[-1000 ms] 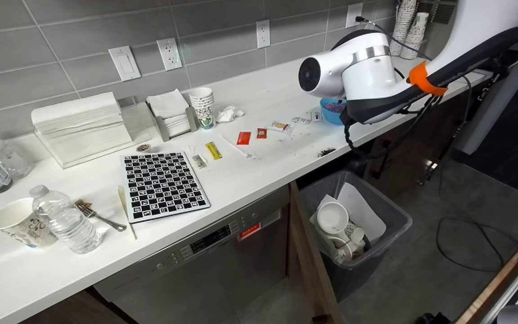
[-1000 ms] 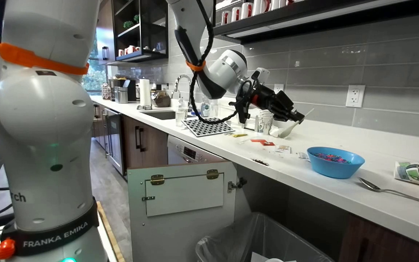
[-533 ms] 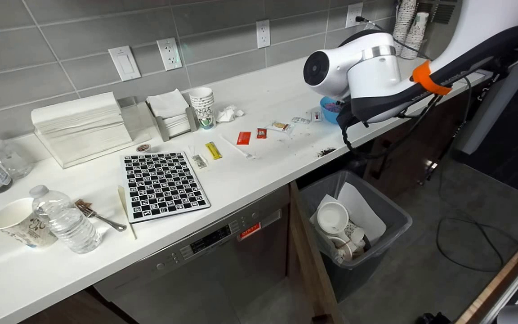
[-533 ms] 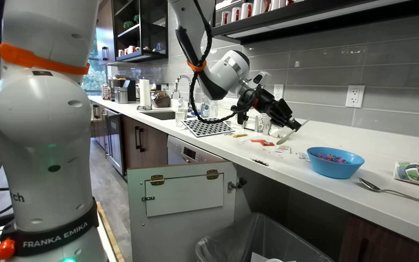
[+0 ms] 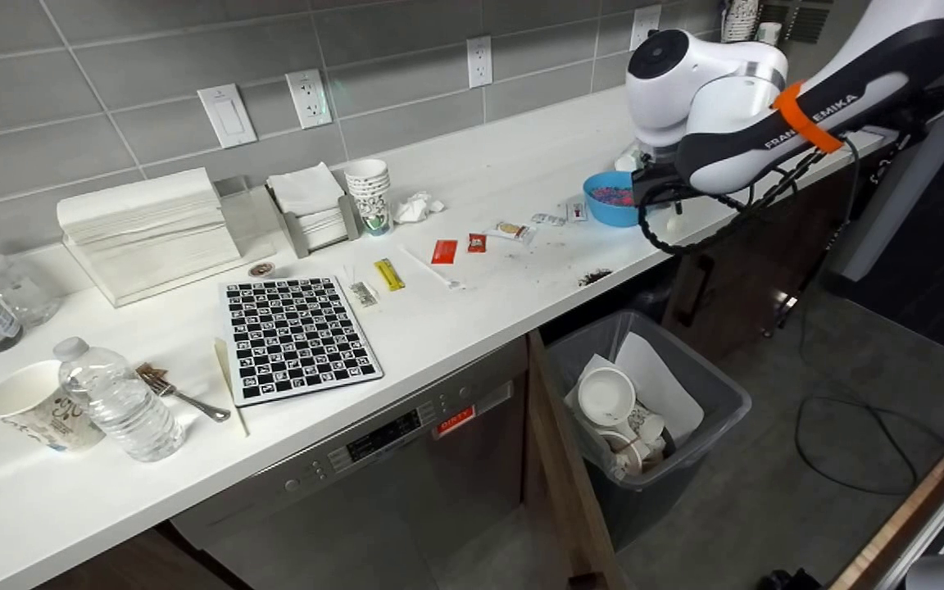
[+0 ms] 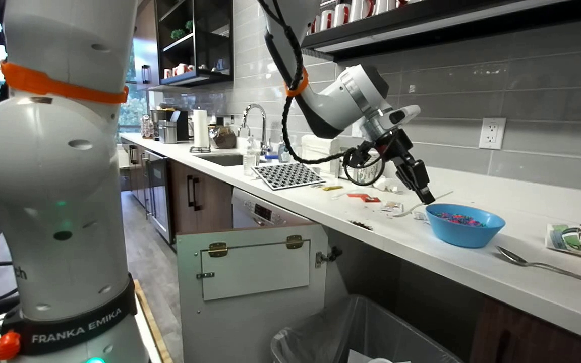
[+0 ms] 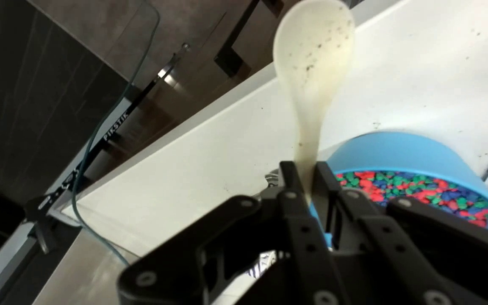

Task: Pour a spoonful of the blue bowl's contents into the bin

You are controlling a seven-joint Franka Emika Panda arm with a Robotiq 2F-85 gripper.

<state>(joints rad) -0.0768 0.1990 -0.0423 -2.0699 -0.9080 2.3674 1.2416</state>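
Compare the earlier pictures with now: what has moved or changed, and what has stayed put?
The gripper, still holding the pale spoon, has come down towards the blue bowl and tipped more steeply downward; the spoon looks flatter in an exterior view. Nothing was newly grasped or released. Bowl and bin stayed put.

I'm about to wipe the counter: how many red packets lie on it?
2, between the yellow packet and the blue bowl in an exterior view: a larger red packet nearer the yellow packet, a smaller red packet nearer the bowl. The arm may hide others.
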